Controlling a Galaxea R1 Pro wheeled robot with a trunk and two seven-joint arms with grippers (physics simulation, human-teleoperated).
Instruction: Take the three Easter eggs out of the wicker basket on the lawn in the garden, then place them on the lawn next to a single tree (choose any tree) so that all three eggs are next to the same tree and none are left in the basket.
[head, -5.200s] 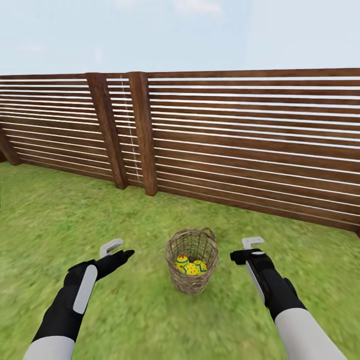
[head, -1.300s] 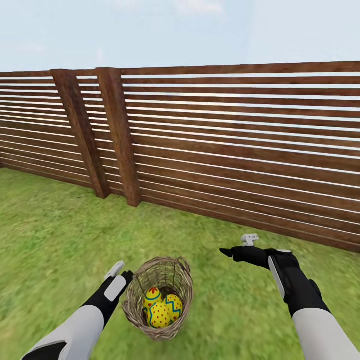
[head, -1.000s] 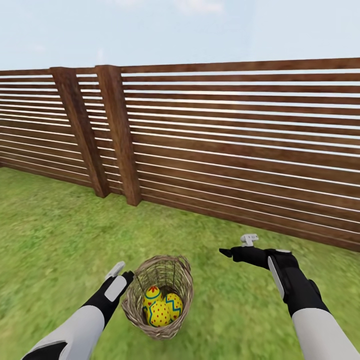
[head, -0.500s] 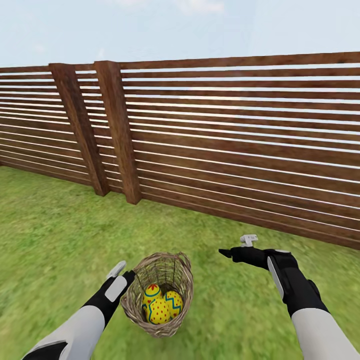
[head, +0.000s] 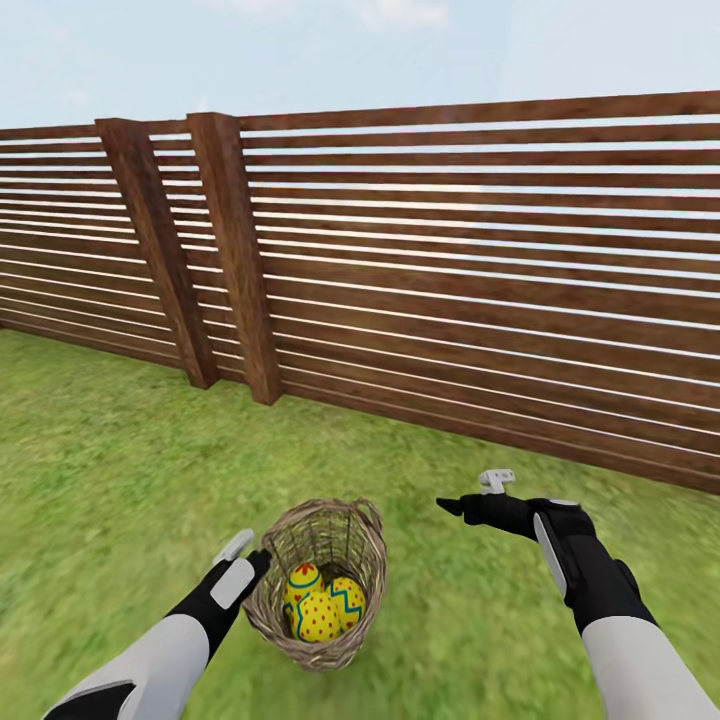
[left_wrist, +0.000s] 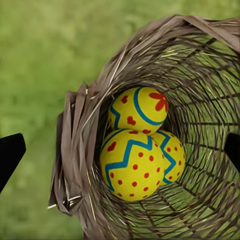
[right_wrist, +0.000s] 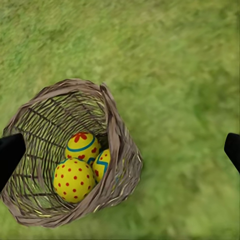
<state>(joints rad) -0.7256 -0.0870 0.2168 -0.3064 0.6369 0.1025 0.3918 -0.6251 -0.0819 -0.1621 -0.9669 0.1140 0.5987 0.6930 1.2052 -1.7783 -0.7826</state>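
The wicker basket stands on the lawn just in front of me, with the three Easter eggs lying together at its bottom. My left gripper is open right beside the basket's left rim. In the left wrist view the basket is seen from close above, the eggs between the spread fingertips. My right gripper is open and hangs over the grass to the basket's right, apart from it. Its camera looks down on the basket and the eggs. The tree is out of view.
A brown slatted wooden fence with two thick posts runs across the garden a short way behind the basket. Grass stretches to the left and right of me.
Over five seconds the view closed in on the basket and my left gripper came up to its rim. In the last second the picture shifted slightly; the arms hardly moved.
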